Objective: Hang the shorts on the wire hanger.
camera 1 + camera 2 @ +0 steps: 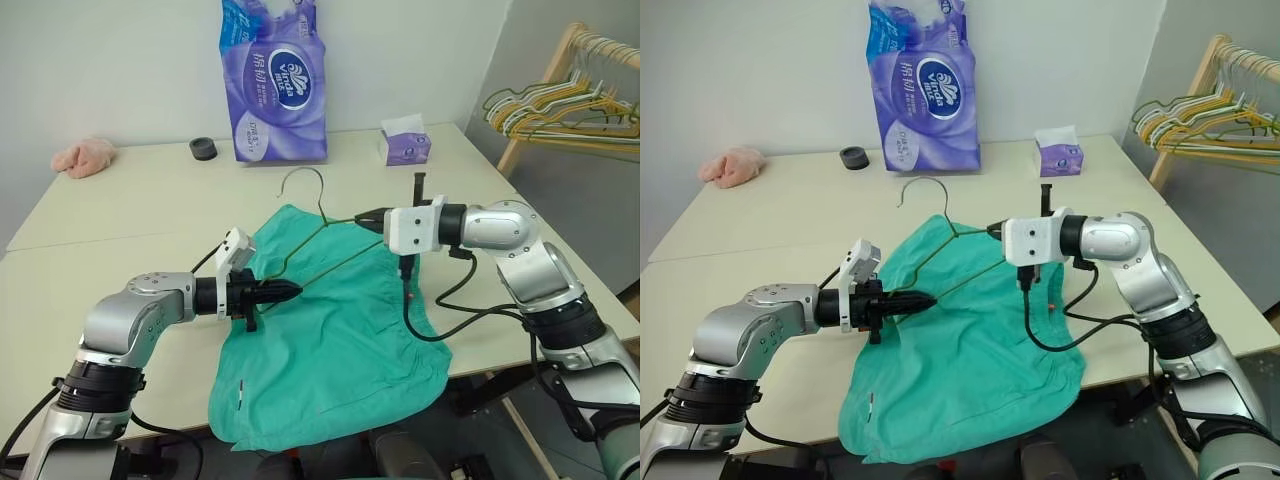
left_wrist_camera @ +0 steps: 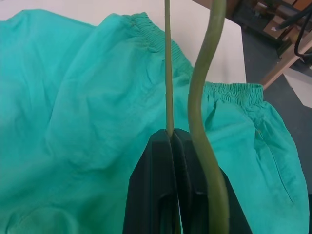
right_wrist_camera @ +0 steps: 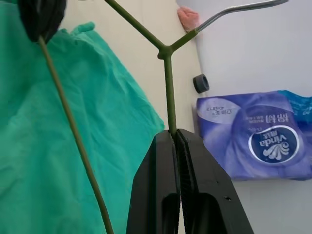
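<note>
Left eye view: at the far left of the surface (image 1: 120,215) lies a small pink cloth lump (image 1: 84,156), and further along the back edge sit a black ring (image 1: 204,148), a tall purple tissue pack (image 1: 273,80) and a small purple tissue box (image 1: 405,141). The left pincer (image 1: 290,291) hangs above the shorts (image 1: 330,350), clenched on the wire hanger (image 1: 318,225); the left wrist view shows its two black fingers (image 2: 161,185) pressed together on one thin straight wire, with a curved stretch of the same wire running just beside them. The teal shorts lie spread flat near the front edge of the surface, one part drooping over it. The hanger is lifted over the shorts, its hook pointing toward the tissue pack. The right pincer (image 3: 174,134) is clenched on the hanger's wire just below the neck junction. At the far right, a wooden rack (image 1: 555,85) carries bunched hangers (image 1: 560,105).
</note>
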Tool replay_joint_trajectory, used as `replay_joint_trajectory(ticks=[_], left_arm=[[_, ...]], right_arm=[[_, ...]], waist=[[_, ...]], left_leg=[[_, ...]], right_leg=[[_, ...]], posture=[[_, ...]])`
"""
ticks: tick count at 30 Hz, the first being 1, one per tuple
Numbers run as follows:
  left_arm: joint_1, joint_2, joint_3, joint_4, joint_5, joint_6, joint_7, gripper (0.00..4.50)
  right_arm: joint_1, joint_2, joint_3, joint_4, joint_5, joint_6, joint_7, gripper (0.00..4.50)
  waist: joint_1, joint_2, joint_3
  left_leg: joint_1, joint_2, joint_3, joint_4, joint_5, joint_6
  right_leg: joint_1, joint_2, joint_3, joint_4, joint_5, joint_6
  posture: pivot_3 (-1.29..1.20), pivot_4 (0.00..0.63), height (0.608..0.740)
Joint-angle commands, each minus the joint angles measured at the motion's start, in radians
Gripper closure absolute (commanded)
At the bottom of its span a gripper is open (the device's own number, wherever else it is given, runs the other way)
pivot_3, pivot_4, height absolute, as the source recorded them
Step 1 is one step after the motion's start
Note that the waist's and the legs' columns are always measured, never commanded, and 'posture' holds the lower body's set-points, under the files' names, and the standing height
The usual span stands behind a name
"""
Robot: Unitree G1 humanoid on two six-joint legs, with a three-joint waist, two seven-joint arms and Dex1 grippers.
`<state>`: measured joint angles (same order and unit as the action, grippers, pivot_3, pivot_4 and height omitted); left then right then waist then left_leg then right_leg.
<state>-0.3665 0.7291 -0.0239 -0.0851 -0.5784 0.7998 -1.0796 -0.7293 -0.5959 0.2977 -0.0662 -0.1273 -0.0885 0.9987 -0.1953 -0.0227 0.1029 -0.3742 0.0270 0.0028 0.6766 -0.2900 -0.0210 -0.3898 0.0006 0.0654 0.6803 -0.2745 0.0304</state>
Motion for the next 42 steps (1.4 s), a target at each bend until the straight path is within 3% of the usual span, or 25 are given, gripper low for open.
replay_joint_trajectory(ticks=[1,6,11,17,27,30,41,42], left_arm=[[-0.011,0.028,0.032,-0.004,0.02,-0.026,0.014,4.5],[-0.006,0.06,0.044,-0.002,0.03,-0.041,0.0,4.5],[0.018,0.151,-0.01,-0.079,0.059,-0.109,-0.114,4.5],[-0.063,0.209,-0.076,-0.104,0.101,-0.18,-0.225,4.5],[-0.115,0.21,-0.111,-0.089,0.142,-0.216,-0.278,4.5],[-0.112,0.208,-0.112,-0.092,0.148,-0.22,-0.28,4.5],[-0.097,0.2,-0.105,-0.11,0.143,-0.214,-0.285,4.5],[-0.096,0.199,-0.104,-0.111,0.14,-0.212,-0.286,4.5]], right_arm=[[0.021,-0.007,-0.022,-0.102,0.079,0.059,0.044,3.41],[0.067,-0.056,-0.089,-0.197,0.17,0.253,0.067,1.81],[0.1,-0.125,-0.141,-0.268,0.282,0.537,0.094,0.1],[0.123,-0.19,-0.089,-0.32,0.347,0.741,0.141,0.04],[0.072,-0.198,0.045,-0.294,0.326,0.769,0.196,0.04],[0.052,-0.204,0.071,-0.287,0.324,0.767,0.219,0.67],[0.036,-0.195,0.131,-0.259,0.281,0.769,0.217,4.35],[0.036,-0.194,0.134,-0.256,0.275,0.769,0.213,4.47]], waist=[[0.0,0.0,0.0],[0.001,0.0,0.0],[0.001,0.0,0.0],[0.001,0.0,0.0],[-0.003,0.0,0.0],[-0.002,0.0,0.0],[-0.001,0.0,0.0],[-0.001,0.0,0.0]], left_leg=[[0.0,0.0,0.0,0.0,0.0,0.0],[0.0,0.0,0.0,0.0,0.0,0.0],[0.0,0.0,0.0,0.0,0.0,0.0],[0.0,0.0,0.0,0.0,0.0,0.0],[-0.002,0.001,0.001,0.0,0.0,0.0],[-0.004,0.0,0.001,0.0,0.0,0.0],[-0.007,0.001,0.0,0.001,0.0,0.0],[-0.007,0.001,0.0,0.001,0.0,0.0]], right_leg=[[0.0,0.0,0.0,0.0,0.0,0.0],[0.0,0.0,0.0,0.0,-0.001,0.001],[0.0,0.0,0.0,0.0,-0.001,0.001],[0.0,0.0,0.0,0.0,-0.003,0.005],[-0.002,0.002,0.001,0.0,-0.003,0.005],[-0.005,0.002,0.001,0.0,-0.003,0.005],[-0.008,0.002,0.001,0.0,-0.003,0.005],[-0.008,0.002,0.001,0.0,-0.003,0.005]], posture=[[-0.19,0.059,0.74],[-0.19,0.06,0.74],[-0.19,0.058,0.74],[-0.2,0.054,0.74],[-0.2,0.051,0.74],[-0.19,0.053,0.74],[-0.19,0.058,0.74],[-0.19,0.058,0.74]])
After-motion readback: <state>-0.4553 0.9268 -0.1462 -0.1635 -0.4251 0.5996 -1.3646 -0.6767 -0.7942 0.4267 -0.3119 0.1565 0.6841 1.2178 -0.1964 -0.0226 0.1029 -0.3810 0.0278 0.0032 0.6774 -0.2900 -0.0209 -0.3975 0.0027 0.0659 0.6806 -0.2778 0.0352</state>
